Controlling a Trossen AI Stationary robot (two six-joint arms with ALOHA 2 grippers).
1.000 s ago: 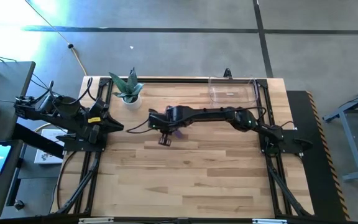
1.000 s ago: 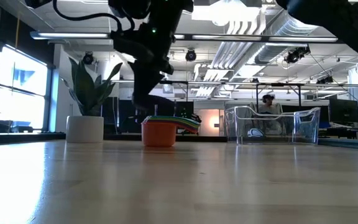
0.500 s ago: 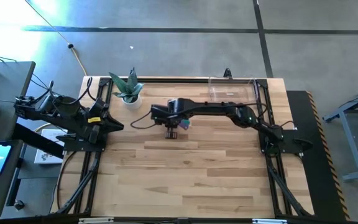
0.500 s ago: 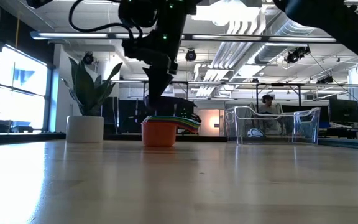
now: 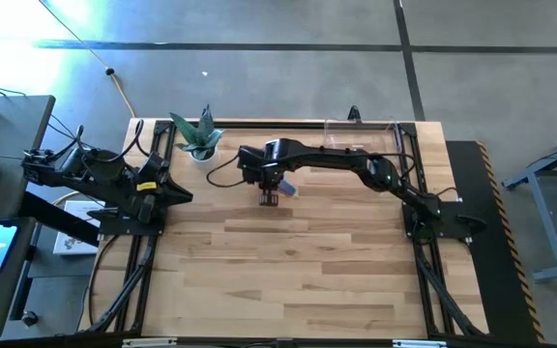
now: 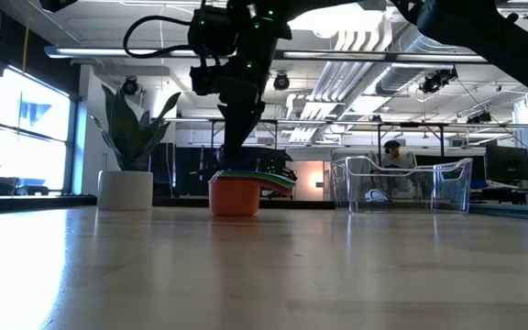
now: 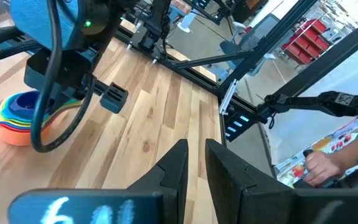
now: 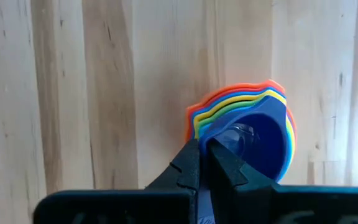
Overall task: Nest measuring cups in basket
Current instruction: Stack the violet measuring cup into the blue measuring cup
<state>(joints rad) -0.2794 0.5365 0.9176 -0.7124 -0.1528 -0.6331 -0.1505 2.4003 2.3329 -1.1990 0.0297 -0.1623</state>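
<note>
Table (image 5: 288,261) — pale wood planks, mostly bare in the middle. Largest things first.

Right arm (image 5: 356,169) reaches from its base on the right across toward the far-left middle; a long stretch, because the cups sit well away from its side. Left arm (image 5: 104,188) is folded at the table's left edge, waiting; its fingers (image 7: 173,168) look nearly together with nothing between them.

Basket (image 5: 361,140) — clear bin at the far right edge, well apart from the cups. It looks empty from above, though the see-through walls make that hard to confirm.

White pot with plant (image 5: 199,145) at the far left, just left of the work.

Measuring cups (image 6: 236,194) — stacked into one nest already, orange outermost, blue bowl innermost, handles fanned to one side (image 8: 247,134). The stack stands on the wood, not in the basket.

Right gripper (image 8: 204,158) sits directly above the stack, fingers drawn close, seemingly pinched at the near rim of the blue cup — a grip there would lift only that cup. Whether it truly has hold, I cannot tell.
</note>
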